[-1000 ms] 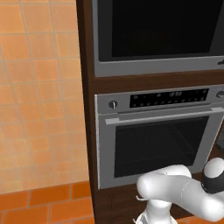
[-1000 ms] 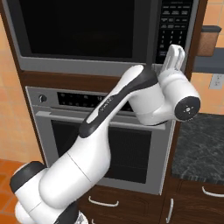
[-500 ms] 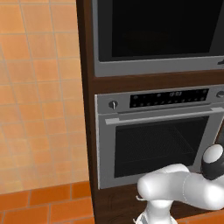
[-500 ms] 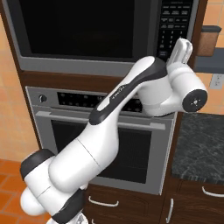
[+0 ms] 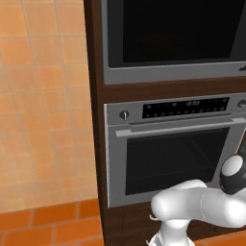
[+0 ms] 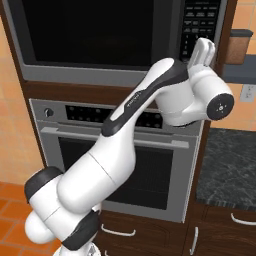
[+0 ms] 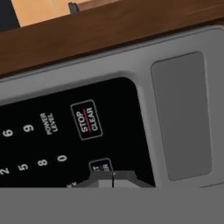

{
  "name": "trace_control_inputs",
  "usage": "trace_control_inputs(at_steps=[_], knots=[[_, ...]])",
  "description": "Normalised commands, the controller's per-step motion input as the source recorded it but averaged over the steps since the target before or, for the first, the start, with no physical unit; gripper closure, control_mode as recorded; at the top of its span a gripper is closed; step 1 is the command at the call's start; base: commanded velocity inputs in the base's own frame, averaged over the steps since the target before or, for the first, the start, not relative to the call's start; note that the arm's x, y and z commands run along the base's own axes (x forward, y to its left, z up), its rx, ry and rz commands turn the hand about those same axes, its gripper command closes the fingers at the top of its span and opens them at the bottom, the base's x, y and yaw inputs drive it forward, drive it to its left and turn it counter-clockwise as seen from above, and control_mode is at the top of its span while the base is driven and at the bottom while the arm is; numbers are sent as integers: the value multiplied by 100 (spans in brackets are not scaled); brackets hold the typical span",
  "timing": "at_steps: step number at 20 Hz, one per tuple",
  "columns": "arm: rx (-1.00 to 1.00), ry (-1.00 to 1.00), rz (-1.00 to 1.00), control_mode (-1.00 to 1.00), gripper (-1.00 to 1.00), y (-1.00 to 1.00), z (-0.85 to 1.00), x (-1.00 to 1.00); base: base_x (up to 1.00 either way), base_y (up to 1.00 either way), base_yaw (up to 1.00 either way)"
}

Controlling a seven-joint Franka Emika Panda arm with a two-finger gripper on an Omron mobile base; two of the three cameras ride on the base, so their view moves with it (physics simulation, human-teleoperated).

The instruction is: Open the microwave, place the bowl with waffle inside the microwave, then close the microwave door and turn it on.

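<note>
Fingers point(image 7: 113, 178) are clenched together on nothing, held as one tip in front of the keypad point(image 6: 199, 22) of the microwave point(image 6: 107, 42), by the start button point(image 7: 100, 166) below STOP/CLEAR, probably to switch it on. Its door point(image 5: 178, 33) is closed.

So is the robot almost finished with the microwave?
Nearly, it seems. The microwave door looks closed; whether the bowl sits inside can't be seen through the dark glass. In hand now: the shut gripper is at the microwave's keypad, its tips by the start button below STOP/CLEAR. Left: getting it started.
</note>
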Motion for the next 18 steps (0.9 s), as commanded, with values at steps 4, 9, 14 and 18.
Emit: trace_control_inputs(at_steps=[4, 9, 14, 18], knots=[[0, -2, 0, -100, 100, 19, 18, 18, 0, 0, 0], [0, 0, 1, -100, 100, -22, -4, 7, 0, 0, 0], [1, 0, 0, -100, 100, -20, 0, 0, 0, 0, 0], [0, 0, 0, -100, 100, -3, -9, 1, 0, 0, 0]])
